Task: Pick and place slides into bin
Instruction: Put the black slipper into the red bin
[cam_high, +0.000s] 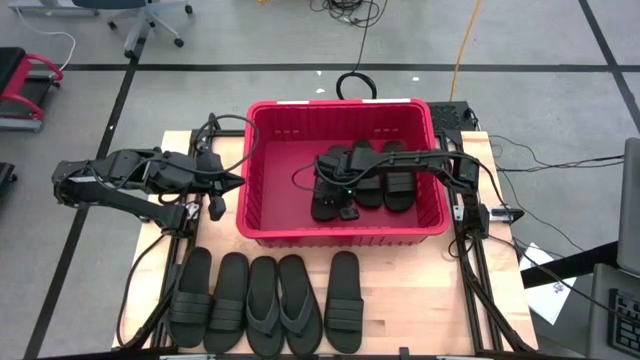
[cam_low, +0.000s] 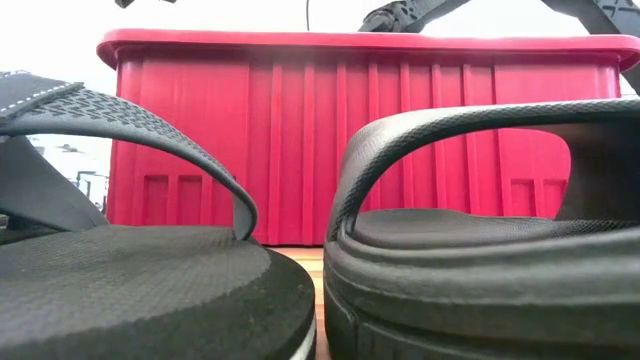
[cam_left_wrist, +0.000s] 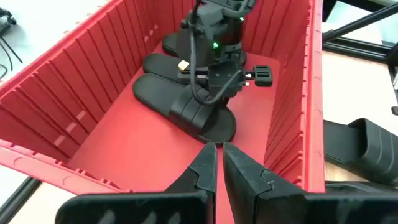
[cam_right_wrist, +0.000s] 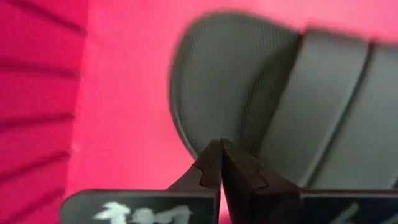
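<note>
Three black slides (cam_high: 368, 178) lie side by side on the floor of the red bin (cam_high: 262, 170), toward the 3 o'clock half of it. The one nearest the middle (cam_left_wrist: 186, 109) has a wide strap and lies flat. Five more slides (cam_high: 265, 302) sit in a row on the wooden counter (cam_high: 415, 300), at 6 o'clock from the bin (two of them are thong flip-flops, in the middle of the row). They lie near the bin but do not touch it.

The right tool (cam_right_wrist: 219, 149) is down inside the bin, just over the toe end of a slide. Its two fingers are pressed together and pinch nothing.

The left tool (cam_left_wrist: 216, 163) hangs at the bin's 9 o'clock rim, pointing into the bin. Its fingers are almost pressed together, with only a thin gap, and they hold nothing.

A black cable loop (cam_high: 354, 84) lies on the floor at 12 o'clock from the bin.
</note>
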